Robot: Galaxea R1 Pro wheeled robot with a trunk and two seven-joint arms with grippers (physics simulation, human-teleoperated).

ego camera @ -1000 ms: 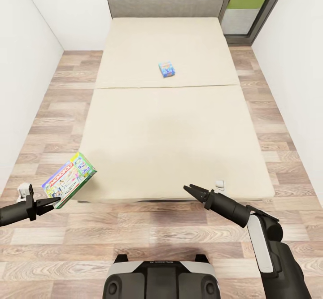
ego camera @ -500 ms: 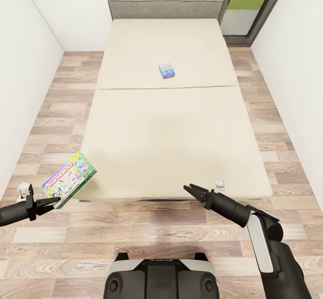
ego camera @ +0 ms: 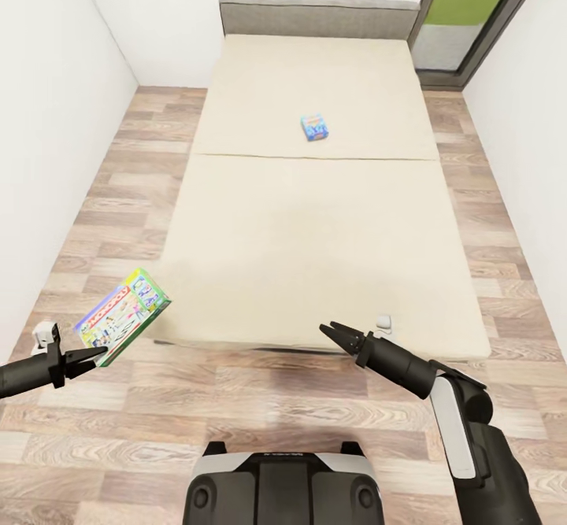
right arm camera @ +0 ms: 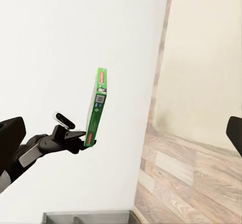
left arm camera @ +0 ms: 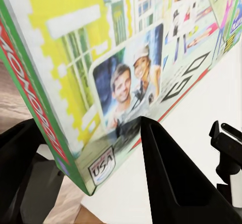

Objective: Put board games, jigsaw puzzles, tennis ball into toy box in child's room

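The larger board game (ego camera: 124, 316), a colourful box with green edges, hangs tilted over the floor by the bed's near left corner, and my left gripper (ego camera: 94, 354) is shut on its lower edge. Up close in the left wrist view, its printed lid (left arm camera: 101, 58) sits between my black fingers (left arm camera: 171, 173). From the right wrist view the same box (right arm camera: 97, 105) appears edge-on. A small, mostly blue board game (ego camera: 315, 128) lies on the beige bed (ego camera: 315, 234), far up the mattress. My right gripper (ego camera: 331, 332) is open and holds nothing, at the bed's near edge.
White walls close in on the left (ego camera: 47, 155) and right (ego camera: 535, 155) of the bed, with strips of wood floor (ego camera: 118, 194) between. A dark-framed window (ego camera: 465, 13) stands at the back right. My right arm's small white wrist camera shows near the bed's front edge.
The whole head view has shifted, so the bed now sits further right in the picture. Both arms keep their poses, and the left gripper still holds the box.
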